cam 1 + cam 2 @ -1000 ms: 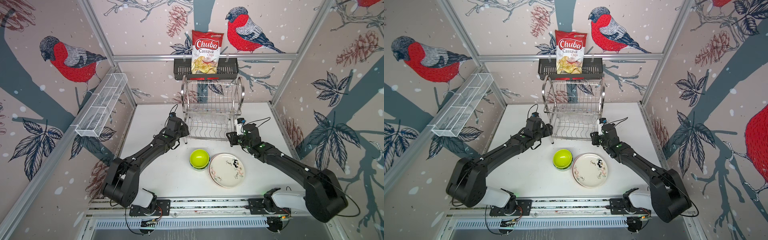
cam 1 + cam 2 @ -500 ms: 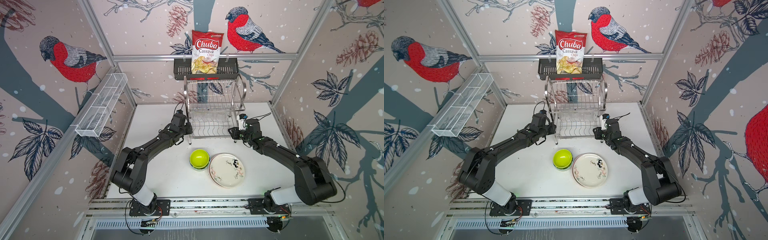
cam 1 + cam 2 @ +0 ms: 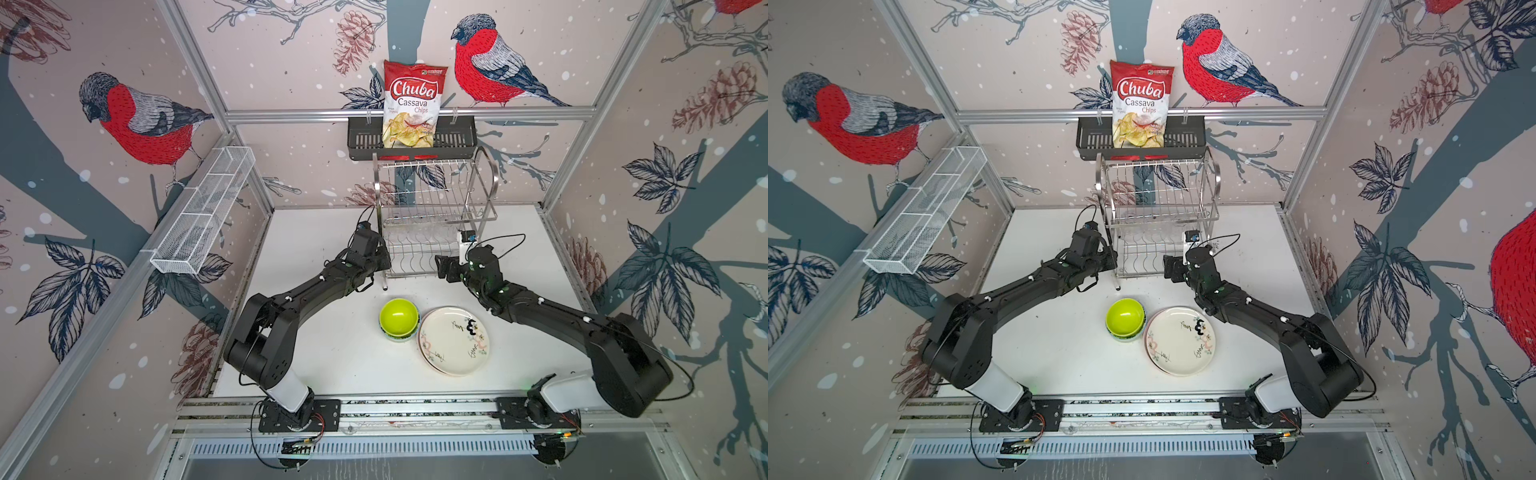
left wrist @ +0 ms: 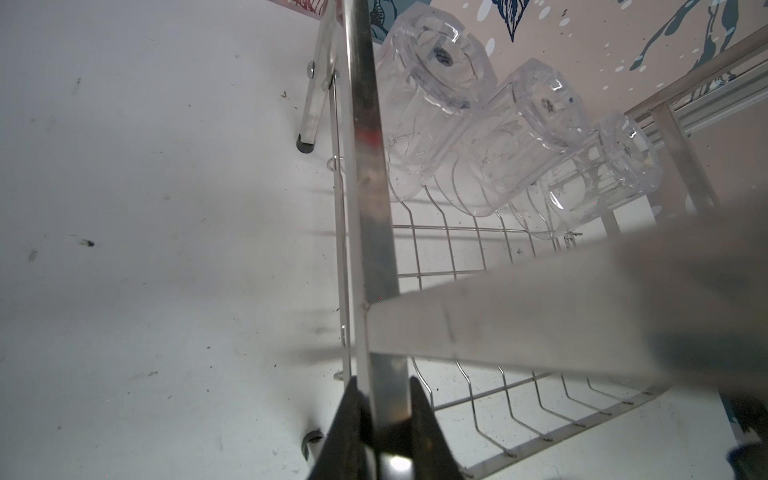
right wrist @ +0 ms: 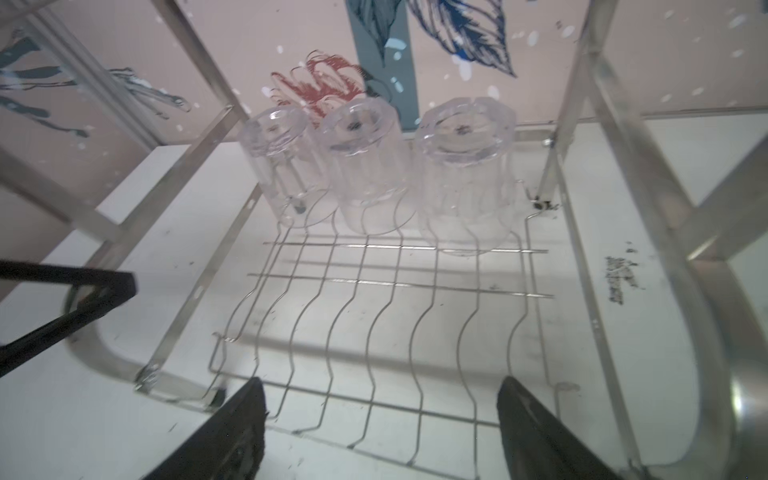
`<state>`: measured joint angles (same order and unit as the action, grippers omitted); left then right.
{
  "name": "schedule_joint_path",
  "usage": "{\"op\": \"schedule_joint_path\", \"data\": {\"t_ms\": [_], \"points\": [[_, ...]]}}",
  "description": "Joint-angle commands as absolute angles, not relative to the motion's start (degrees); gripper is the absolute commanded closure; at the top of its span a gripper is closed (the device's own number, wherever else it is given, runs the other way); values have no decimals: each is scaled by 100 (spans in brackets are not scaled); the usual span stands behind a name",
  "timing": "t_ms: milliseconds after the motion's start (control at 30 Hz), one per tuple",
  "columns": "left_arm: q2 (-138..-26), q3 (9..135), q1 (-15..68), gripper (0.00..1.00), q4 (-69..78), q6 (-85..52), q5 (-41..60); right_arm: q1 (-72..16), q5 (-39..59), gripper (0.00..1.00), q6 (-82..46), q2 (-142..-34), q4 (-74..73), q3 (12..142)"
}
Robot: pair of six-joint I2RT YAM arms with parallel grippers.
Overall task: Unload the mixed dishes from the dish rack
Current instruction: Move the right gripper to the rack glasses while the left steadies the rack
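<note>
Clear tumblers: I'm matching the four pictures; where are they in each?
Top view: clear tumblers, faint, at the back of the dish rack's lower tier.
Top view: same spot.
Left wrist: a slanting row beyond the rack's upright tube.
Right wrist: side by side, beyond the wavy wires.
Shared landmark: those wavy lower-tier wires.

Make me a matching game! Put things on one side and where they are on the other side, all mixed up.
Things:
1. lime bowl
2. clear tumblers
3. chips bag
4. left gripper

Places:
A. jaws shut on the dish rack, on its end frame
B. in the black basket on the back wall
C. on the table, beside the doodle plate
D. base up on the rack's lower tier

Pairs: 1-C, 2-D, 3-B, 4-A
</note>
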<state>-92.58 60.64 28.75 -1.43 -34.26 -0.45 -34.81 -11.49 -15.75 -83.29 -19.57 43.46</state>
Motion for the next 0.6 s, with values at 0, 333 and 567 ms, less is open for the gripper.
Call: {"op": "schedule_joint_path", "data": {"t_ms": [0, 333, 567], "points": [[-9220, 6051, 2905, 86, -371, -3489, 317, -3452, -1924, 6, -1365, -8643, -2654, 4386], [-9101, 6122, 2934, 86, -602, -3384, 274, -3205, -1793, 0, -1020, -10077, -3110, 5244], [-9039, 6112, 2953, 86, -764, -3323, 207, -3046, -1899, 1, -914, -10804, -3296, 5832]]}}
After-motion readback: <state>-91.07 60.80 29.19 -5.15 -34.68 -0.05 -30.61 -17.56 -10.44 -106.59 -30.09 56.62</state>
